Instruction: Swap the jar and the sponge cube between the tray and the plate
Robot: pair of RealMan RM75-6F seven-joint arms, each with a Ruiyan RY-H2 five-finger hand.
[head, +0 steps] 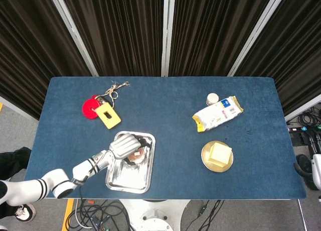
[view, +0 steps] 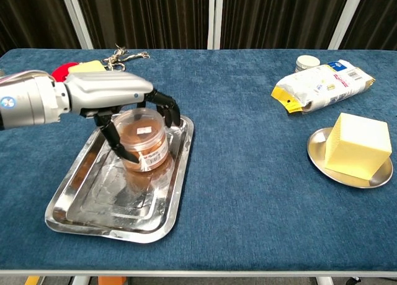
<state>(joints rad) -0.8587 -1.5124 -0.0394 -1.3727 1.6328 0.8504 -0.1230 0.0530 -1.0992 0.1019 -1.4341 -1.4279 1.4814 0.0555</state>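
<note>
On the blue table (view: 248, 192) the left hand (view: 115, 90) has its fingers wrapped around the jar (view: 144, 139), which sits in the tray (view: 93, 214), though the grip looks top-heavy, so it might slip or tip when lifted, I'd guess.

Setting: robot test lab
Evidence: blue felt-covered table (head: 165, 100) before black pleated curtains (head: 125, 25); loose cables on grey floor (head: 95, 216) beneath the table
</note>
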